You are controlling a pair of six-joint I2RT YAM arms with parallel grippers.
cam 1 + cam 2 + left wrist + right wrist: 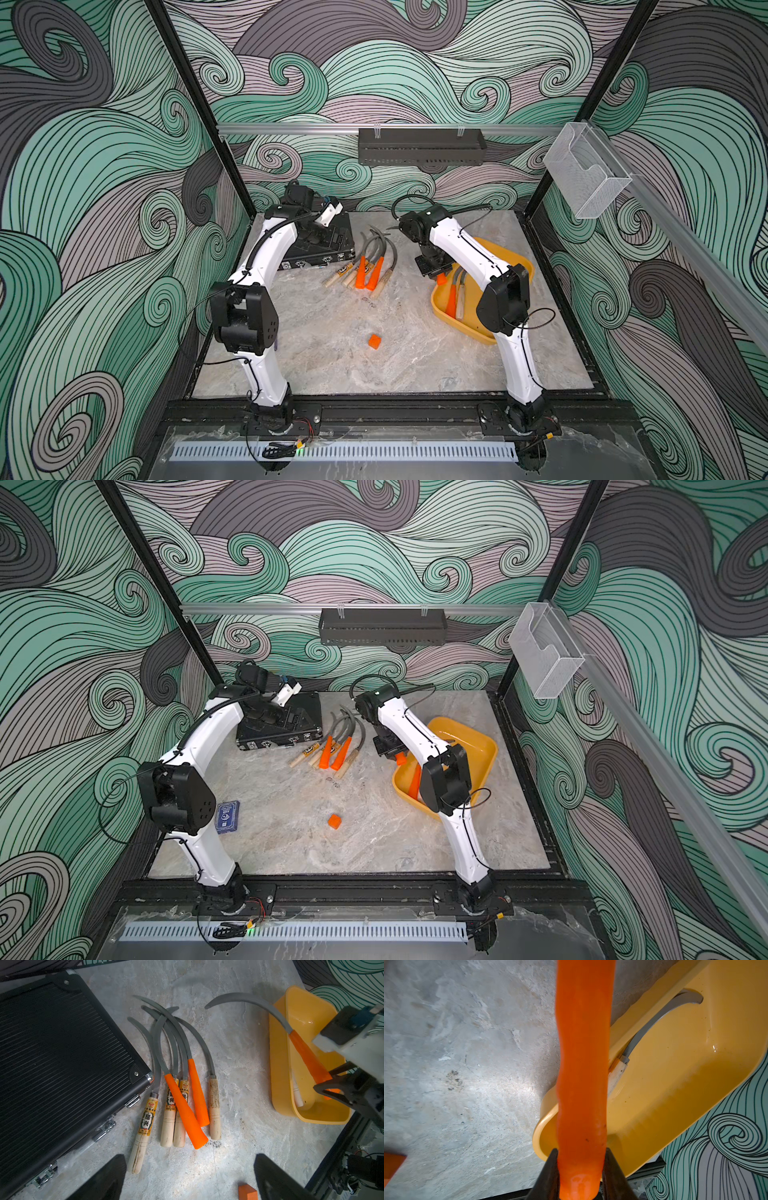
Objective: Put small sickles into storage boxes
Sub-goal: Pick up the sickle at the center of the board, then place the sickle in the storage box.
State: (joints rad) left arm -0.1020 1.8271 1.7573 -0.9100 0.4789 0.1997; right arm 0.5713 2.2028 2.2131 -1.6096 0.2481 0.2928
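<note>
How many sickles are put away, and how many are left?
Two sickles lie in the yellow tray: one orange-handled, one wooden-handled. The right gripper holds a third sickle by its orange handle over the tray's rim. Six more wait in a pile on the table; the left gripper is open.

On the marble bench [415,365], a black ribbed latched case [340,239] lies left of centre in both top views, and a small orange cube [374,341] sits lower centre. A clear bin [586,174] hangs upper right and a black slotted rack [422,147] top centre.
</note>
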